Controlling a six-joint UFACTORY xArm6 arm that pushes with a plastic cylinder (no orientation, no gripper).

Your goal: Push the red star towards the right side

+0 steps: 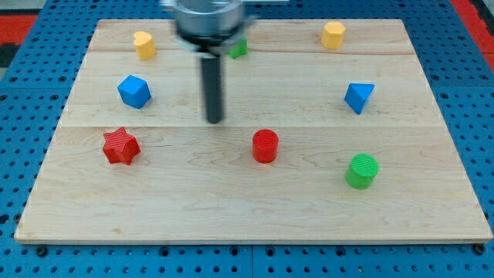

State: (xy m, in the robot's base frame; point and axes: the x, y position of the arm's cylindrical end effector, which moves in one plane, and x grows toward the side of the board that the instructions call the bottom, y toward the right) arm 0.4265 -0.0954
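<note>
Down-left of my tip [214, 120] sits the red star [120, 146], well apart (1 bare rod, holding nothing).

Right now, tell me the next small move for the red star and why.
Probably swing my tip around to the view's left of the red star. My tip stands apart from it, up and to the view's right, so pushing from there would send the star the wrong way. Passing above the star, below the blue block, looks open.
</note>
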